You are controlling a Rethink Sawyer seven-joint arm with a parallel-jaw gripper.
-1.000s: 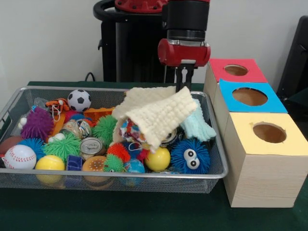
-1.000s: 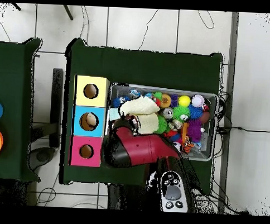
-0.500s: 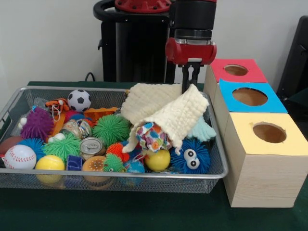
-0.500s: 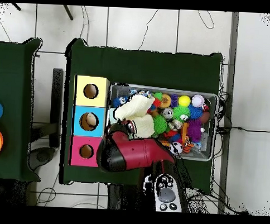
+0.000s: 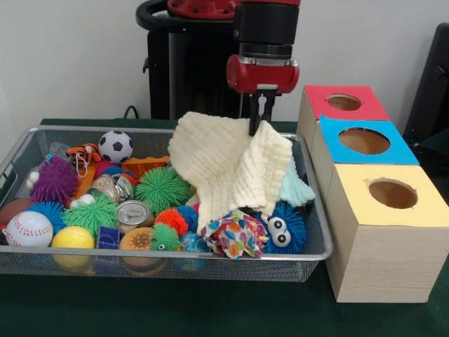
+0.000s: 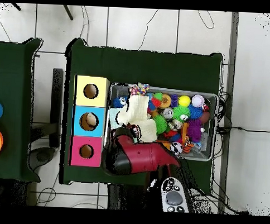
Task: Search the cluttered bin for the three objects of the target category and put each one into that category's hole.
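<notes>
Cream cloth (image 5: pixel 228 167) up off the pile, pinched tight in my gripper (image 5: pixel 257 126).

It drapes over the mesh bin (image 5: pixel 42 261) and hides toys behind; a multicoloured cloth (image 5: pixel 233 235) lies at the front rim beside the blue googly-eyed ball (image 5: pixel 280 229). Three boxes (image 5: pixel 382 232) alongside; something pale and round shows inside the blue one's hole.

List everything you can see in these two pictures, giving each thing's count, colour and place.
Wire basket: one, grey, on the green table.
Boxes: three beside the basket, with round holes; red, blue, yellow.
Cloth: one, cream, lifted over the basket.
Patterned cloth: one, many-coloured, at the basket's front.
Spiky balls: several; green, purple, blue with eyes.
Baseball: one, white.
Football: one, black and white.
Can: one, silver.
Tool: one, red and black, pinching the cream cloth.
</notes>
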